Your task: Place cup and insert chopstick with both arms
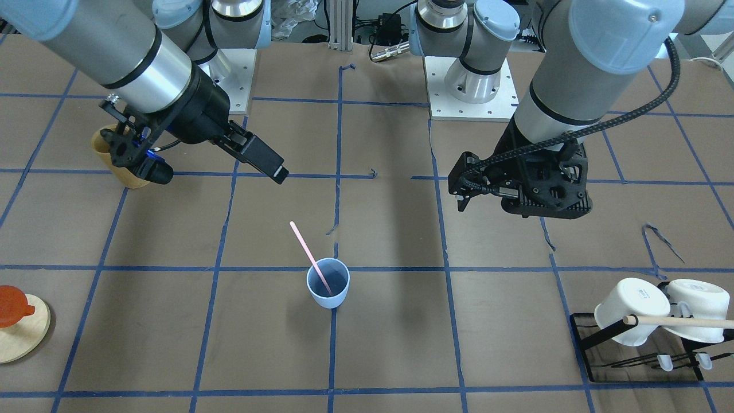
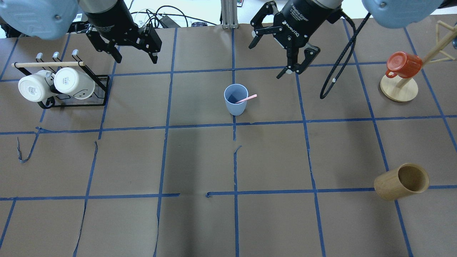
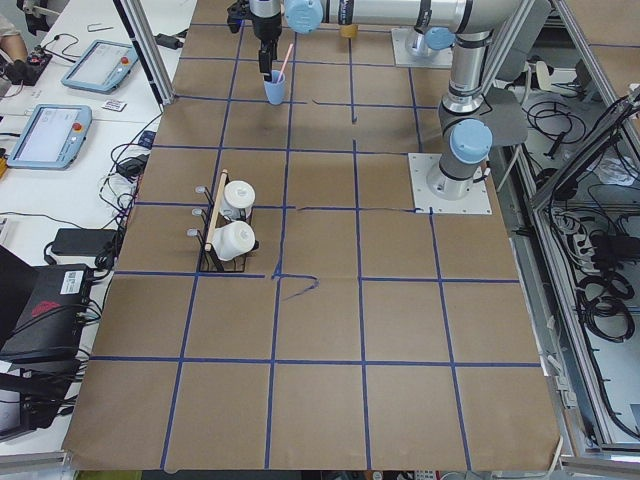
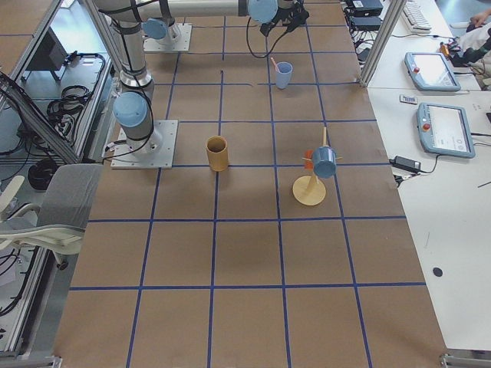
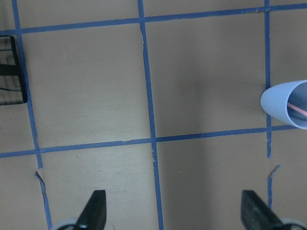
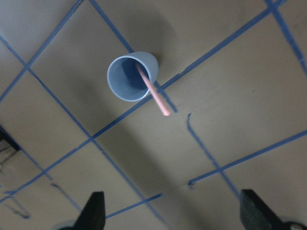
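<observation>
The pale blue cup (image 2: 234, 103) stands upright near the table's middle; it also shows in the front view (image 1: 328, 287). The pink chopstick (image 2: 249, 97) stands inside it and leans over the rim toward the right arm's side; the right wrist view shows it in the cup (image 6: 154, 92). My left gripper (image 2: 135, 58) is open and empty, raised above the table to the left of the cup, whose edge shows in the left wrist view (image 5: 280, 106). My right gripper (image 2: 269, 59) is open and empty, raised above and beyond the cup.
A black rack (image 2: 103, 91) with two white mugs (image 2: 57, 84) and a tan rod sits at the far left. A wooden mug tree (image 2: 399, 89) with a red mug (image 2: 403, 64) stands at the far right. A tan bamboo cylinder (image 2: 401, 182) stands at the near right.
</observation>
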Available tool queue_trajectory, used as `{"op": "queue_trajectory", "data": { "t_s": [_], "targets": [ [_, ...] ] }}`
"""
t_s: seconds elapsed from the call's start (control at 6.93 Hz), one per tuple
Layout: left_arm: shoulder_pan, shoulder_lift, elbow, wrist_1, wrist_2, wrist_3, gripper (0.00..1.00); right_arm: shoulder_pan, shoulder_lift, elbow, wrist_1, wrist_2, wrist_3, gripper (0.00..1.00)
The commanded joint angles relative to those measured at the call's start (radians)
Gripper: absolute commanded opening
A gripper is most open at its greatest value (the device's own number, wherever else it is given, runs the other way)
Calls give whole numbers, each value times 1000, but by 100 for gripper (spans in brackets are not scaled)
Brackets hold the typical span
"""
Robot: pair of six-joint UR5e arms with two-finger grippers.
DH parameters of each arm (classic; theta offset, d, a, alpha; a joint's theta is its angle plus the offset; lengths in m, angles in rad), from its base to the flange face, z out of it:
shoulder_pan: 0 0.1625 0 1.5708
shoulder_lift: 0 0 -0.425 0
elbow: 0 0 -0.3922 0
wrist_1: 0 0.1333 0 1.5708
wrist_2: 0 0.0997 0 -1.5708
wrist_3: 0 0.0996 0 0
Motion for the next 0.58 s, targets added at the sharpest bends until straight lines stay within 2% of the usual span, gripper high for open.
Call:
{"op": "queue_trajectory", "data": {
  "t_s": [0.0,0.14,0.43],
  "targets": [
    [-1,0,0,-2,0,0,100,-8,-59,13,48,-366,-526,100],
    [-3,0,-2,-3,0,0,100,-11,-82,15,102,-404,-707,100],
    [-7,0,-2,-6,2,0,100,-14,-111,67,130,-409,-737,100]
  ]
}}
